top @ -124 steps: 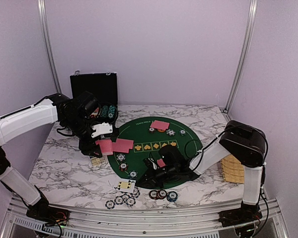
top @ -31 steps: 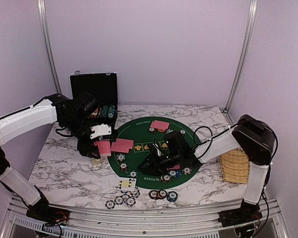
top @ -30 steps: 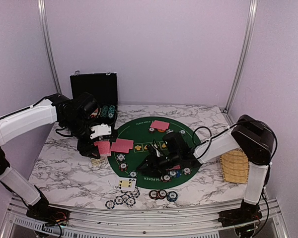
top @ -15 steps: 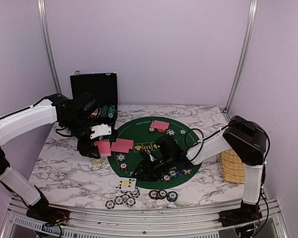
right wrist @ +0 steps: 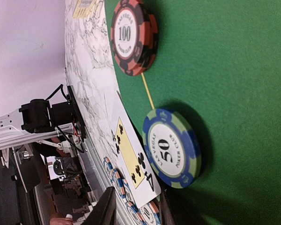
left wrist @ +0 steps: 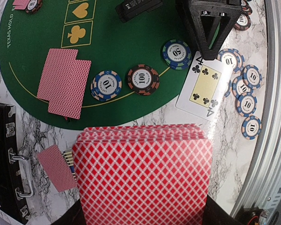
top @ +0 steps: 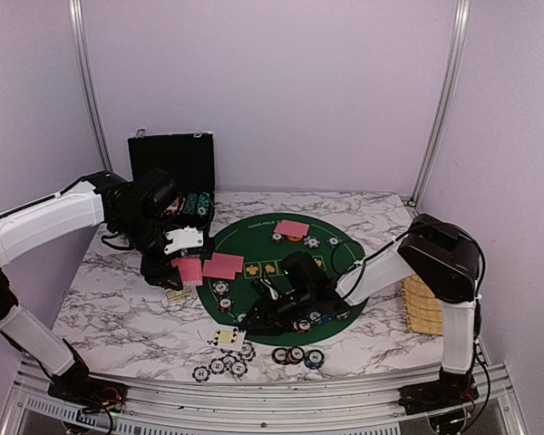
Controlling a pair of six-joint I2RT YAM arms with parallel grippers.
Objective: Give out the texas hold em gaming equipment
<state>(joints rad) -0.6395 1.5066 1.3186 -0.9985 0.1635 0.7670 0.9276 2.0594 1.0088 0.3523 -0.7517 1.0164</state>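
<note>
From where I stand, the left gripper [top: 189, 265] is clamped on a deck of red-backed cards [left wrist: 143, 173], held up over the green mat [left wrist: 37, 42] at its left edge. The right gripper [right wrist: 135, 208], jaws narrowly apart, sits low over a corner of the face-up 4 of clubs [left wrist: 203, 86], beside a 50 chip [right wrist: 171, 147].

**The big things on my screen**

I see a white table [top: 109, 304] with grey lines like marble. A round green mat [top: 254, 240] lies flat in the middle of it. The mat has yellow boxes with a heart and a club, and yellow words along its edge. A black case [top: 172, 161] stands at the back left with its lid up. A yellow woven tray [top: 426, 313] sits at the table's right edge. The walls [top: 272, 91] are light purple. Two silver poles [top: 84, 72] go up at the back. A silver rail [top: 272, 394] runs along the near edge.
</note>
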